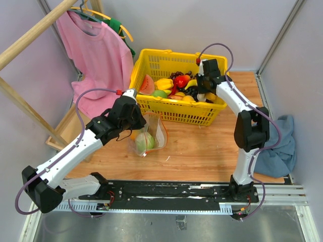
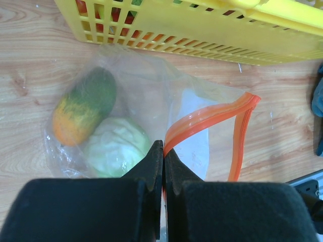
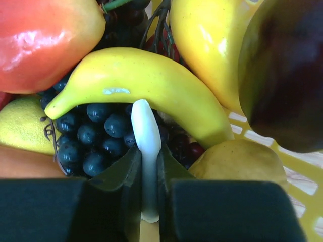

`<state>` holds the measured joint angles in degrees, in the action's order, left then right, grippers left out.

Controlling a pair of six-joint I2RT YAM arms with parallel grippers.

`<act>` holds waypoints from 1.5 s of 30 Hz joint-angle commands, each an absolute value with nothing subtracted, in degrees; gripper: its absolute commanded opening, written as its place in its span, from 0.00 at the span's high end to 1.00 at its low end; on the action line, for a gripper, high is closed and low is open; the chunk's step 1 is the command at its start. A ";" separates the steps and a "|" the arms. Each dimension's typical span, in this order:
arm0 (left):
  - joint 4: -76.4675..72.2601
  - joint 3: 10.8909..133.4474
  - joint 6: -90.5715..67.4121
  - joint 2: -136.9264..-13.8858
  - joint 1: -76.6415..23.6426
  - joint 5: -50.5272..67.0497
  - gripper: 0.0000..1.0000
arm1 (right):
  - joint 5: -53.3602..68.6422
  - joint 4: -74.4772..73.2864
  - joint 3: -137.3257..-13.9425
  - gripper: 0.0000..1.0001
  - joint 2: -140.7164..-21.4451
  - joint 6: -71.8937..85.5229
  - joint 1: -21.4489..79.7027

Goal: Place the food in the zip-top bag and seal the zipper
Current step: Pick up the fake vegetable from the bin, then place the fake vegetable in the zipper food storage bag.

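Note:
The clear zip-top bag [image 1: 151, 132] lies on the wooden table in front of the yellow basket [image 1: 151, 55]. In the left wrist view the bag [image 2: 151, 85] holds a pale green cabbage [image 2: 116, 146] and a green-and-orange fruit [image 2: 86, 106]. My left gripper [image 2: 163, 146] is shut on the bag's orange-red zipper [image 2: 212, 116], whose mouth gapes open. My right gripper [image 1: 203, 93] reaches down into the basket. In the right wrist view the right gripper [image 3: 146, 151] is shut on a slender white piece of food [image 3: 145, 126], just under a yellow banana [image 3: 141, 80] and over dark grapes [image 3: 96, 136].
The basket [image 2: 202, 30] is crowded: a red fruit [image 3: 40, 40], a dark purple piece [image 3: 287, 75] and a yellowish pear [image 3: 237, 161] press round the right fingers. A pink shirt [image 1: 96, 55] hangs at the back left. A blue cloth [image 1: 282, 146] lies at the right edge.

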<state>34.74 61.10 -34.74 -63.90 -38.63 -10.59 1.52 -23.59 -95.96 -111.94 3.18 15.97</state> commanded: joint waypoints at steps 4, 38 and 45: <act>33.00 61.30 -35.43 -63.23 -37.88 -10.09 1.00 | 2.09 -25.32 -95.70 0.99 -103.80 2.84 16.26; 31.13 60.28 -38.45 -61.26 -37.71 -9.03 1.00 | 11.04 -1.08 -65.69 0.99 -66.64 14.18 39.28; 31.18 60.09 -38.54 -61.12 -37.71 -9.01 1.00 | 12.80 12.09 -55.97 0.99 -65.15 16.92 48.38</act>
